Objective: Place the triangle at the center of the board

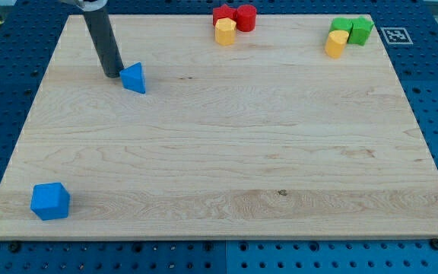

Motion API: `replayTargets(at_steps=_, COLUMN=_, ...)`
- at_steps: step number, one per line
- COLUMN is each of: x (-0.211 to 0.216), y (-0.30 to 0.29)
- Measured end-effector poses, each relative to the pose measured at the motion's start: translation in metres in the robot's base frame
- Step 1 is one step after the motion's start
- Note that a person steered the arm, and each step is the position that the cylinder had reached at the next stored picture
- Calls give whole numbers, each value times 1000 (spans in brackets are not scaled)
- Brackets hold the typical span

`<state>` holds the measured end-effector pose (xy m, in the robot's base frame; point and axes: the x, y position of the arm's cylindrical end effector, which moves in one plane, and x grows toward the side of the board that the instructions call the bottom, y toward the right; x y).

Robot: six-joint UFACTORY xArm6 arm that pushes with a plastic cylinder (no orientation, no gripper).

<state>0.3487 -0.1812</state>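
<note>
A blue triangle block (134, 78) lies on the wooden board (226, 144) toward the view's upper left. My tip (113, 74) stands just to the left of the triangle, touching or almost touching its left side. The dark rod rises from there to the view's top edge.
A blue cube-like block (50, 201) sits near the board's lower left corner. At the top middle, a red star-like block (222, 13), a red cylinder (245, 17) and a yellow block (225, 32) cluster together. At the top right are two green blocks (354, 30) and a yellow cylinder (336, 43).
</note>
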Motion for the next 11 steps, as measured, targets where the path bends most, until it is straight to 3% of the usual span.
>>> replayTargets(at_steps=2, x=16, y=9)
replayTargets(at_steps=4, x=4, y=13)
replayTargets(at_steps=6, x=44, y=18)
replayTargets(at_steps=11, x=45, y=163)
